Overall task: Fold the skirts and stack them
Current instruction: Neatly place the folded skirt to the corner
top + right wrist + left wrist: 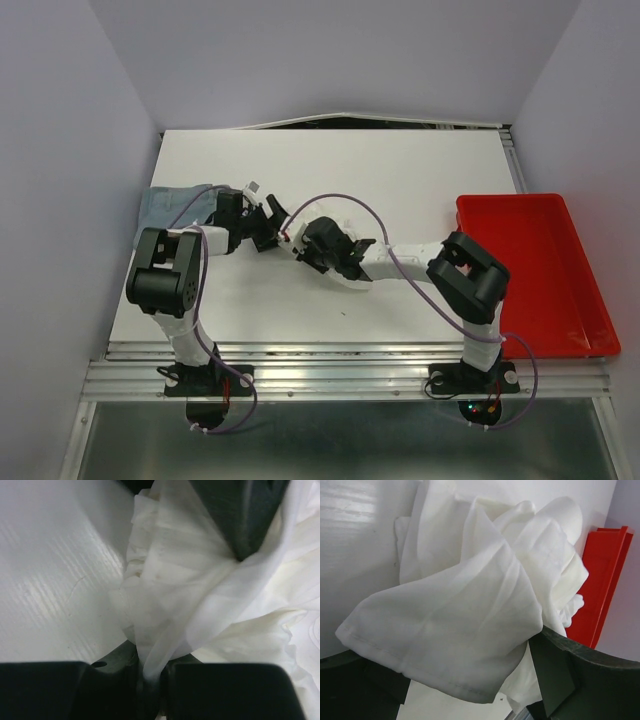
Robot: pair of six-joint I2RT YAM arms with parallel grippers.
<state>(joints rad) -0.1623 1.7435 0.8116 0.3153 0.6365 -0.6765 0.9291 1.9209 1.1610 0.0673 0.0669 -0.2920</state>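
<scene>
Right gripper [150, 680] is pinched tight on a gathered fold of the white skirt [170, 580], which sits bunched between the two arms at mid-table. It's thin, crinkly and sheer, so I'd expect it to slump and slide; a hem or seam looks the surest hold. Left gripper [268, 225] is draped in cloth, but it's open. Farther back, the stiffer denim skirt [172, 210] lies at the table's left edge.

Denim skirt [175, 208] left on table [400, 180], pleated skirt [470, 605] centre, tray [530, 300] right
</scene>
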